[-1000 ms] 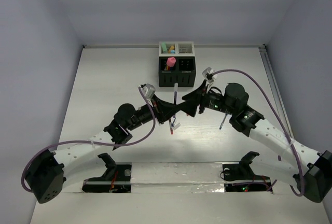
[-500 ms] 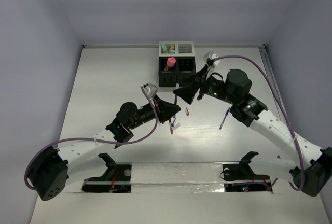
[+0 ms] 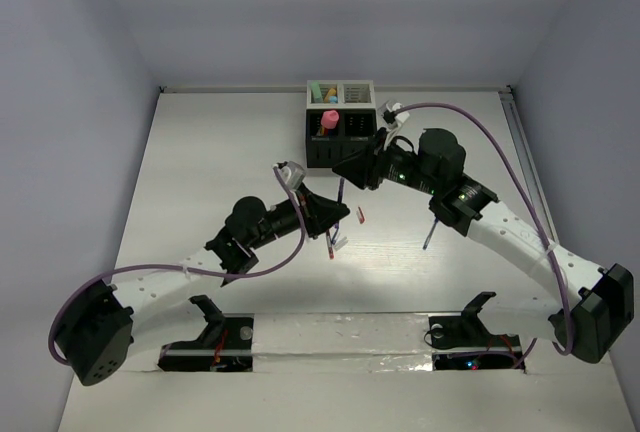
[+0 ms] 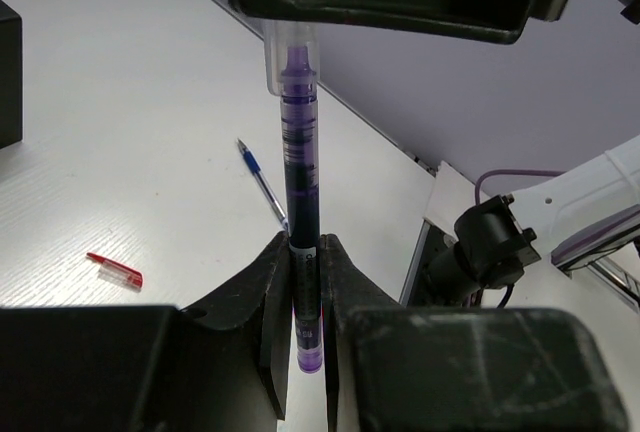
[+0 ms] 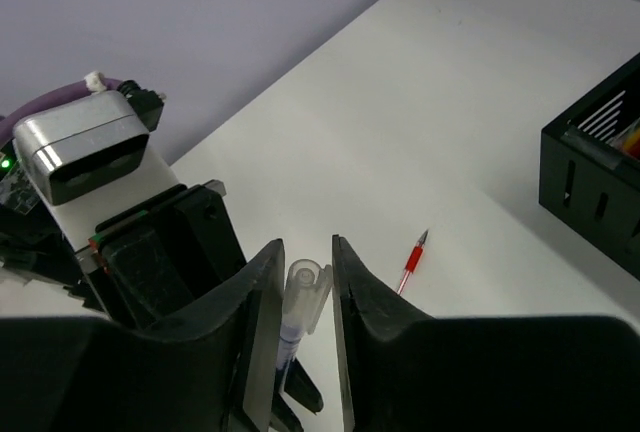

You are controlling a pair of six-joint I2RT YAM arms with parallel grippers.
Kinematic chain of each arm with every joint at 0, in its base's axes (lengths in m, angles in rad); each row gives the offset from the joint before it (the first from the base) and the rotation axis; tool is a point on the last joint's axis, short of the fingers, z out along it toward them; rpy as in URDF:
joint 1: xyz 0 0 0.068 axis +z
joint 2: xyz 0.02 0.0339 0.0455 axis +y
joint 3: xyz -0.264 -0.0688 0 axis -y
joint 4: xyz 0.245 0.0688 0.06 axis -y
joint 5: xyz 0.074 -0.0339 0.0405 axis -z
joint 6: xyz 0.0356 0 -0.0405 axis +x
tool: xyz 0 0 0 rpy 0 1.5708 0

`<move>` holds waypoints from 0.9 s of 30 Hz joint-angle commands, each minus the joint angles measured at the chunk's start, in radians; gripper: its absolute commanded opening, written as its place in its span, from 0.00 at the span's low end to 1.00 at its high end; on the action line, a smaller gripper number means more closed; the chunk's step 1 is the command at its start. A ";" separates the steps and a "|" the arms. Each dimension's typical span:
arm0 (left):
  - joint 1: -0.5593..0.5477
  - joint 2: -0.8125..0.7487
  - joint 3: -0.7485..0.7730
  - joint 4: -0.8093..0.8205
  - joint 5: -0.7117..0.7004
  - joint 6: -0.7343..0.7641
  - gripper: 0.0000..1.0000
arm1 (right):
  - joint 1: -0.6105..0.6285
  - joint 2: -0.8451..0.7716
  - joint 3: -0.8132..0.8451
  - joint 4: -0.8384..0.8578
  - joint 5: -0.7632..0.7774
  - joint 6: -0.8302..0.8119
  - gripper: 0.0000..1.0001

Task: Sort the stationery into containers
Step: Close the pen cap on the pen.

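- Above the middle of the bench [image 3: 200,152] we see a purple pen [image 4: 302,182] held clear of the surface between the two arms; its barrel shows dark purple through clear plastic.
- At the pen's near end the left jaws are closed tight on the barrel; the pads [image 4: 274,287] touch it on both sides, and a short stub of the pen sticks out behind them.
- At the other end the right jaws stand only narrowly apart, with one on each side of the pen's clear cap [image 5: 305,277]; the gaps look very slight, and we cannot tell whether they press the cap or merely flank it.
- Against the middle of the bench's far edge sit the containers; the black box [image 3: 341,155] is nearer the arms and the white box [image 3: 371,102] is joined behind it; a pink marker [image 3: 329,119] stands in the left part of the black box, and a light blue marker [image 3: 332,98] shows in the white box.
- Near the bench's centre lies a small red pen [image 3: 360,217] cap, just beside the left jaws in the top view; a blue pen [image 3: 430,233] lies further toward the right edge; another thin pen [image 3: 331,245], whose colour we cannot tell, lies below the left jaws with a white bit [image 3: 342,242] just beside it.
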 commanded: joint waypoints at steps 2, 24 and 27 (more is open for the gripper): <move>0.004 -0.003 0.000 0.068 0.014 0.014 0.00 | 0.009 -0.010 0.013 0.061 -0.025 0.015 0.25; 0.004 -0.038 0.063 0.057 -0.017 0.017 0.00 | 0.009 -0.008 -0.070 0.029 -0.099 0.088 0.07; 0.004 -0.052 0.072 0.062 -0.031 0.025 0.00 | 0.009 -0.010 -0.078 0.021 -0.100 0.108 0.04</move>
